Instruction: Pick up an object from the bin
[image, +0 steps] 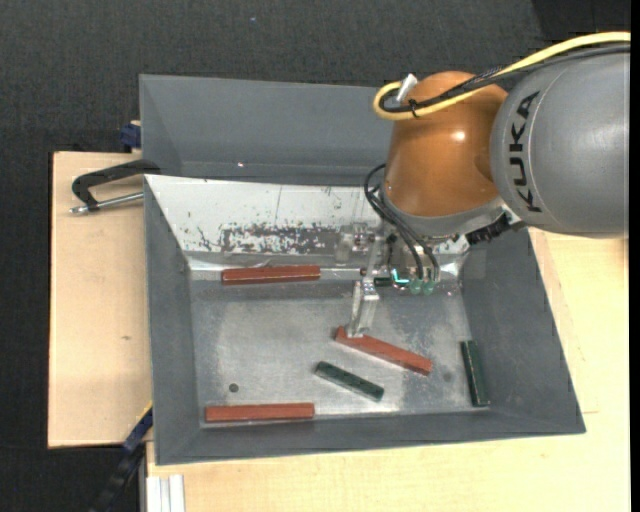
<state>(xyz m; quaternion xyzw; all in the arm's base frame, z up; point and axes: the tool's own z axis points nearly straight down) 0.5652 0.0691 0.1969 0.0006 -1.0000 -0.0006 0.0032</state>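
Observation:
My gripper (356, 325) hangs below the orange wrist cover, right of the bin's middle, with a thin finger reaching down to the left end of a red-brown flat bar (384, 352). That bar lies slanted on the bin floor, its left end right under the fingertip. I cannot make out a second finger or the gap. A short dark green bar (349, 381) lies just below the red one. Another dark green bar (474, 373) lies upright along the right wall.
A red-brown bar (271, 275) lies along the back wall and another (260, 411) along the front wall at the left. A small dark dot (233, 390) sits on the floor at the left. The arm and orange cover overhang the bin's right rear.

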